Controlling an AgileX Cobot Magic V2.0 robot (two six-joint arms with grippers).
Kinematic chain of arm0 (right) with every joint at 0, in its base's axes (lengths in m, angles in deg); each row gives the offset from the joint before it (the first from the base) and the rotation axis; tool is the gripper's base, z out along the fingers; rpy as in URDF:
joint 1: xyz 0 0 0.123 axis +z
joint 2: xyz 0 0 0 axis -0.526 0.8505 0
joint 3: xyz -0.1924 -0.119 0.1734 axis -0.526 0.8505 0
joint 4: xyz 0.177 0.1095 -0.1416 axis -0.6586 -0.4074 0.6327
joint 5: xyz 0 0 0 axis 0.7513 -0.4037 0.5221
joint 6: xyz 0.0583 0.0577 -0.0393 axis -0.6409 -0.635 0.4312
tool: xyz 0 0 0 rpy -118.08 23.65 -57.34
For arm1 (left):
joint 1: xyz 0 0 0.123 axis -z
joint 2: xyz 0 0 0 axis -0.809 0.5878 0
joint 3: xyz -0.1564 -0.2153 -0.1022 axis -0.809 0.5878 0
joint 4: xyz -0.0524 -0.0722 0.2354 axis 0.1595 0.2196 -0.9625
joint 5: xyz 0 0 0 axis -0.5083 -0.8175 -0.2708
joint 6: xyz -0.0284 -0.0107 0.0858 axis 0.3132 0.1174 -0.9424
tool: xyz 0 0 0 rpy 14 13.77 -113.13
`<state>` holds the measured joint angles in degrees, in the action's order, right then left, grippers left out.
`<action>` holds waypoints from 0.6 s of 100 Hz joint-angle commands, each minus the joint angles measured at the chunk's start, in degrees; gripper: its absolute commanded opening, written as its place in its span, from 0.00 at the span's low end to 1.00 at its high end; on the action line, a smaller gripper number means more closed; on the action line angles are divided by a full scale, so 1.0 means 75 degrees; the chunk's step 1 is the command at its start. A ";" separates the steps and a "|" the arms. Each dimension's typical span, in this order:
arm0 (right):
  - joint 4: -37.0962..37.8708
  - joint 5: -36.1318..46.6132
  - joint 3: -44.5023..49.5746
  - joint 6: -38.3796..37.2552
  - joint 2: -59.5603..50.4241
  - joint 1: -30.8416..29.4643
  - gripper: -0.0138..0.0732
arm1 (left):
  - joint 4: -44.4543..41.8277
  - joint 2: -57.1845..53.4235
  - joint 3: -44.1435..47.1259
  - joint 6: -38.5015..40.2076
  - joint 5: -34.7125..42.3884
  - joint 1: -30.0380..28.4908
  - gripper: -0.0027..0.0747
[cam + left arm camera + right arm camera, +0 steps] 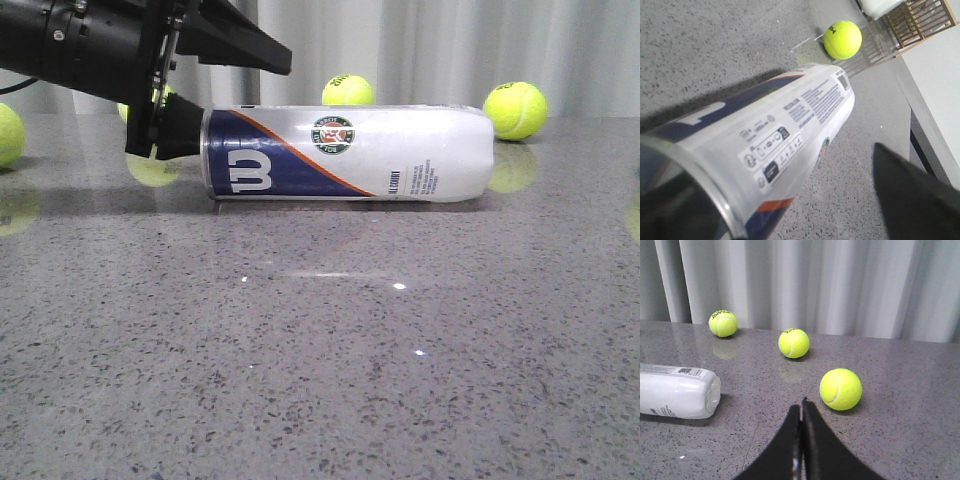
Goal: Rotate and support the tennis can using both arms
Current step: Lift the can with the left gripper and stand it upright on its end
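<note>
The tennis can [348, 152] is lying on its side on the grey speckled counter [320, 370], its long axis running left to right across the front view. Its silver-rimmed end is pointing toward the robot's left, and its white rounded end is pointing toward the right.

The left gripper [170, 95] is sitting at the rimmed end, its jaws spread wide, one finger above the can and one against the rim; it is not clamping anything that can be seen. In the left wrist view the can [765, 145] is stretching away from that gripper along its length.

The right gripper [801, 412] is showing its fingers pressed together with nothing between them. It is well apart from the can's white end [677, 392], which is lying off to one side of it. The left arm is clearly the nearer one.

Yellow-green tennis balls [840, 389] are lying scattered on the counter near the right gripper.
</note>
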<state>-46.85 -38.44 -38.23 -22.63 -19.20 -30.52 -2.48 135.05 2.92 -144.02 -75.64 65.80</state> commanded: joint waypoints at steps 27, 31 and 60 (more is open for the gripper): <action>-0.0034 0.0566 -0.0186 0.0018 0.0079 -0.0040 0.08 | 0.0512 -0.0362 -0.0248 0.0002 -0.0835 0.0068 0.01; -0.0034 0.0566 -0.0186 0.0018 0.0079 -0.0040 0.08 | 0.0480 -0.0414 -0.0260 0.0002 -0.1055 0.0068 0.01; -0.0034 0.0566 -0.0186 0.0018 0.0079 -0.0040 0.08 | -0.1168 -0.2303 -0.0318 0.0284 -0.0848 0.0053 0.01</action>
<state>-46.85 -38.44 -38.23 -22.63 -19.20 -30.52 -9.34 126.25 2.47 -143.61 -78.43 66.02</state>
